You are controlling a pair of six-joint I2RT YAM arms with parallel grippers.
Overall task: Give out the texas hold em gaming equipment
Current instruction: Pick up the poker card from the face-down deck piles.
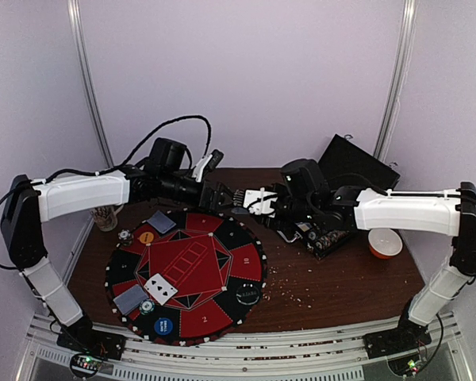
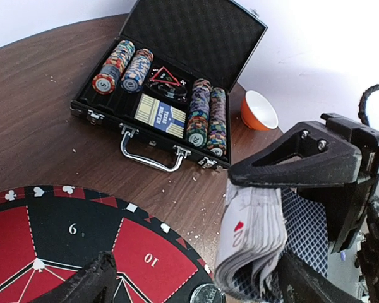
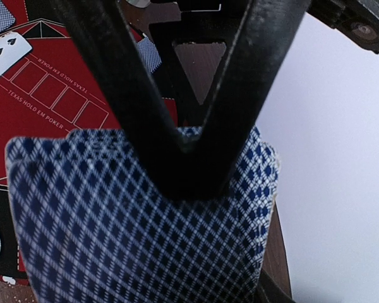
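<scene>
Left gripper (image 1: 224,195) is spread wide and empty, with the deck of cards (image 2: 252,235) straight ahead, between its fingers. Right gripper (image 1: 254,200) clamps the deck's top. The cards hang on edge over the mat (image 2: 139,252) rim, best placed for the left arm to draw one.

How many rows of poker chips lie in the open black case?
4 chip rows, in the left wrist view: two at the case's left end, two at its right end. None seems hidden.
</scene>
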